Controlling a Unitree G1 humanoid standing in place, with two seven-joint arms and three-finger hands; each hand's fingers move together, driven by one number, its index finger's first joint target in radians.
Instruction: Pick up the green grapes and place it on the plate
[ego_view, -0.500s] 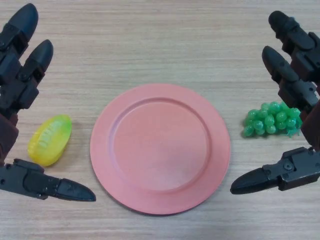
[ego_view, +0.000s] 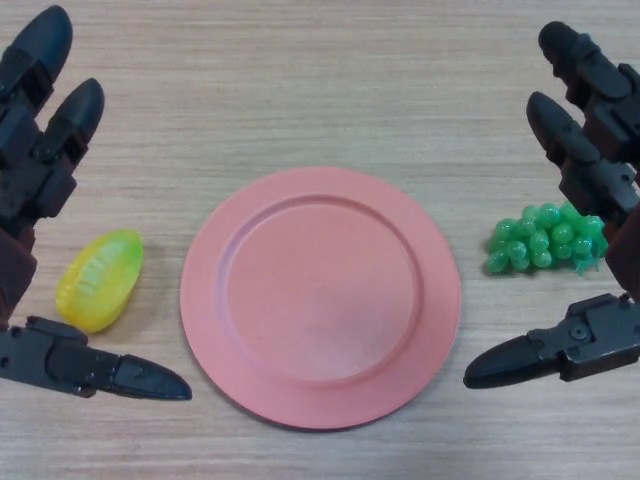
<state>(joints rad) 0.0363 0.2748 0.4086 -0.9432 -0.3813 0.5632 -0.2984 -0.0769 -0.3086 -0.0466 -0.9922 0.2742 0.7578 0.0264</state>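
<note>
A bunch of green grapes (ego_view: 545, 239) lies on the wooden table, just right of the pink plate (ego_view: 320, 296). The plate sits in the middle and holds nothing. My right hand (ego_view: 598, 150) hovers open around the grapes, fingers above and behind them, thumb (ego_view: 540, 355) below in front; part of the bunch is hidden by the hand at the right. My left hand (ego_view: 38, 150) stays open at the left edge.
A yellow-green fruit (ego_view: 99, 279) lies between the left hand's fingers and its thumb (ego_view: 95, 370), left of the plate. Bare wooden tabletop stretches behind the plate.
</note>
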